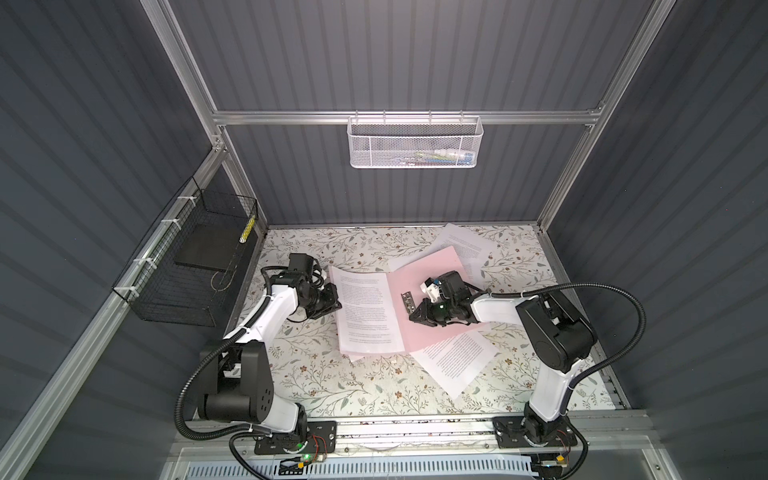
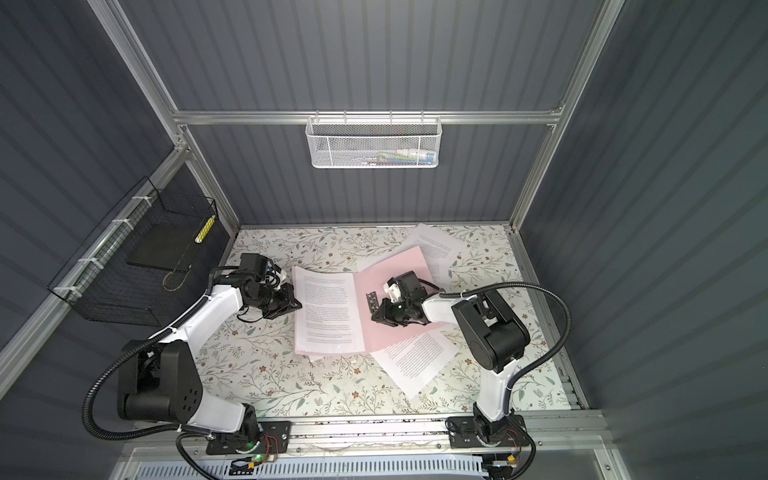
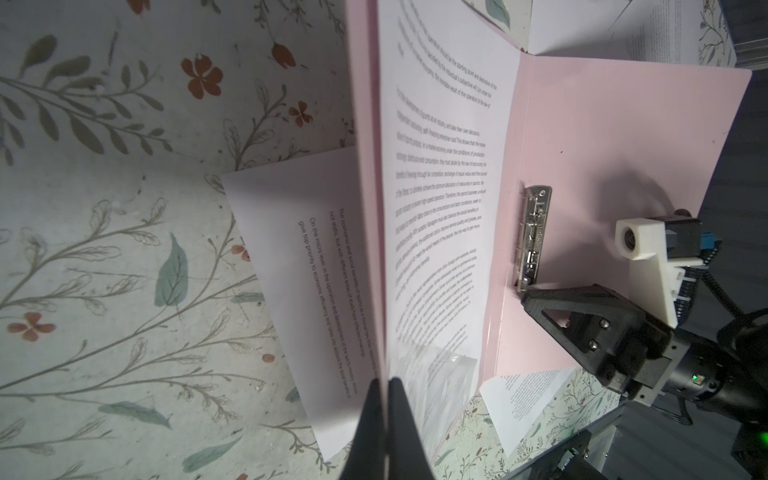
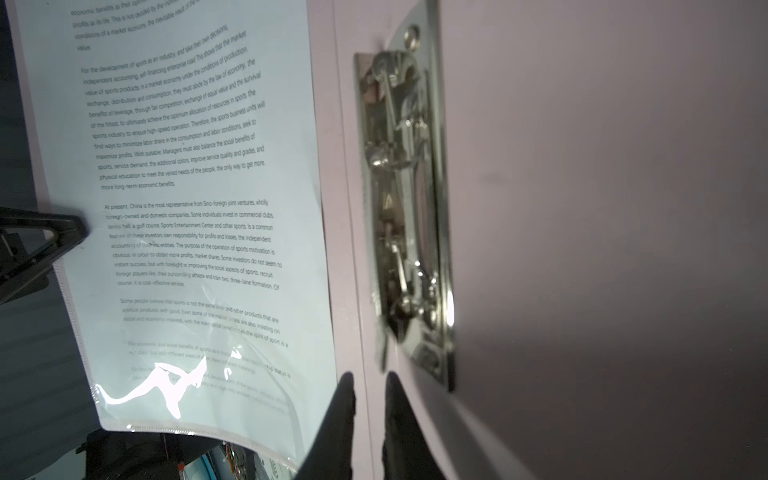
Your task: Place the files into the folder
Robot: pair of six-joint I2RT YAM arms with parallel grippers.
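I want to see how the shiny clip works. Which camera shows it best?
The right wrist view: the clip fills much of the picture, so its levers show, though slightly blurred. The left wrist view shows it sharper but smaller, on the pink folder. In both top views it is only a tiny silver strip.

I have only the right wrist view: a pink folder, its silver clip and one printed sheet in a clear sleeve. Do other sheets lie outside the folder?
Observer: Yes. In both top views a white printed paper sheet lies on the flowered tabletop, one corner under the pale pink rectangular folder.
Operator: Is it the only one?
Observer: No. A second white sheet sticks out from under the folder's far edge.
Operator: A black finger is at my sheet's border. What is it?
Observer: The left gripper, shut on the folder's left edge, as the left wrist view shows.
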